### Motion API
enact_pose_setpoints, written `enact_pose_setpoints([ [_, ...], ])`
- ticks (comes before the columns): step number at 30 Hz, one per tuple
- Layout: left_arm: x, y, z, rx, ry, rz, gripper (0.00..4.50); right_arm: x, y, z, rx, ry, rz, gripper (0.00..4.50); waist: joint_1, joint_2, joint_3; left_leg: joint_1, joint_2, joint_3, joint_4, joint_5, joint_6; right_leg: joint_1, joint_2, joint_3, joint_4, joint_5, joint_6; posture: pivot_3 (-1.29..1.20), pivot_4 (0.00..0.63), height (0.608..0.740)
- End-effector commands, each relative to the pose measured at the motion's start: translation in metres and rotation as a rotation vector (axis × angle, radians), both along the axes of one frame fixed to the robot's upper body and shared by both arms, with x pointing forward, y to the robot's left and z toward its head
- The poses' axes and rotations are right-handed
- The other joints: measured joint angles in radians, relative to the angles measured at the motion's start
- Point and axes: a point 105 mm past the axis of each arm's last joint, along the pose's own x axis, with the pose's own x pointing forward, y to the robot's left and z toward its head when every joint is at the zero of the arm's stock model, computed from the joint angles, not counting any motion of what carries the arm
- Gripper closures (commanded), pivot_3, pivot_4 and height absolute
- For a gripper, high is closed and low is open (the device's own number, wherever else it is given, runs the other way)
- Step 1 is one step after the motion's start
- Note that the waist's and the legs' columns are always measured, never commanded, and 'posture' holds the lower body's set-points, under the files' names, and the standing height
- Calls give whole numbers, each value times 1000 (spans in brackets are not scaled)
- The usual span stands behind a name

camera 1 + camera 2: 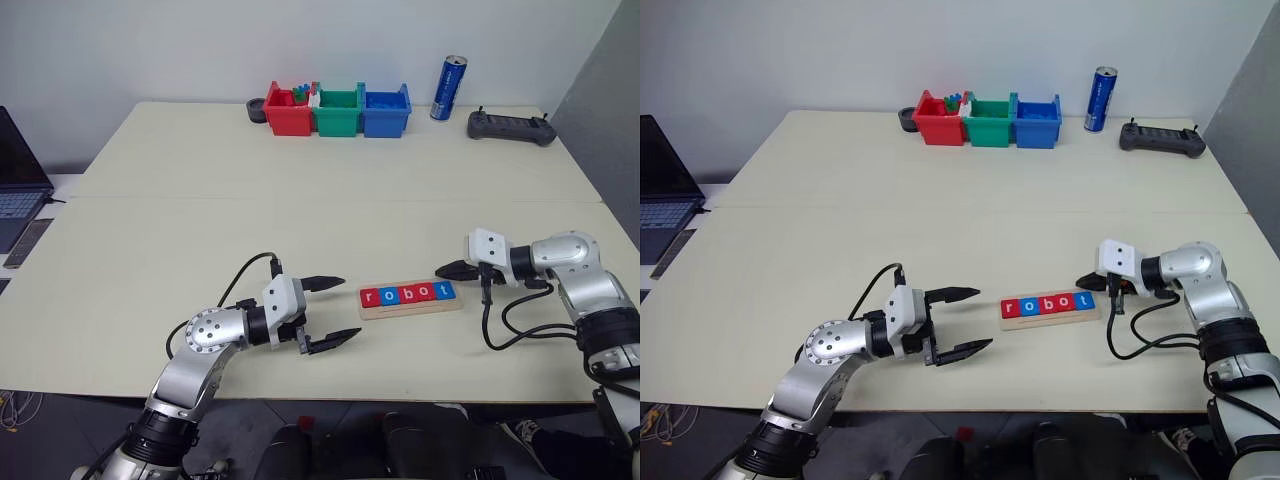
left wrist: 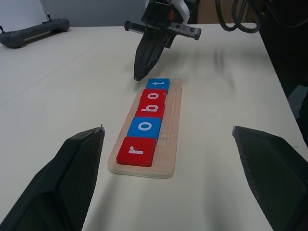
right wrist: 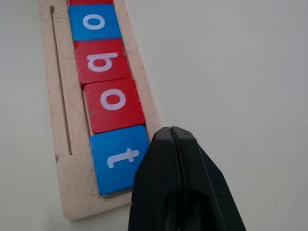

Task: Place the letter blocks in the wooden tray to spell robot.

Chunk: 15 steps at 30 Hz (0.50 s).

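A cream table (image 1: 300, 230) is carrying the wooden tray (image 1: 411, 306) near its front edge, 5 letter blocks (image 1: 409, 293) spelling robot. The pinched-shut right gripper (image 1: 441, 271) is likely nudging at 3 o'clock; the left gripper (image 1: 332, 312) is gaping wide at 9.

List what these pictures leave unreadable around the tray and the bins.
- Red bin contents: head views, too small to identify.
- Right gripper tip against the t block: right wrist view, fingers cover the block's corner; contact unclear.
- r block: cut off by the right wrist view's edge.
- Wooden tray
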Motion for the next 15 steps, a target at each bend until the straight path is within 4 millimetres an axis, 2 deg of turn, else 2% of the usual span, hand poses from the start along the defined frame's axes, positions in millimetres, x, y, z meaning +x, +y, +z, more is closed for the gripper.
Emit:
enact_pose_setpoints([
  [1,-2,0,13,-17,-51,-4,0,-1,-2,7,-38,-42,30,4474,-1,0,0,0,0,0,0,0,0,0,0,0,0,0,0,0,150,740],
  [8,-2,0,13,-18,-50,-5,0,-4,-2,9,-28,-36,34,4474,0,0,0,0,0,0,0,0,0,0,0,0,0,0,0,0,150,740],
  [12,2,5,16,-16,-63,16,0,-5,-2,28,44,-47,-5,4474,0,0,0,0,0,0,0,0,0,0,0,0,0,0,0,0,150,740],
  [15,6,10,16,-15,-59,36,0,-14,-2,38,96,-25,-25,4474,2,0,0,0,0,-1,0,0,0,0,0,0,0,0,0,0,150,740],
])
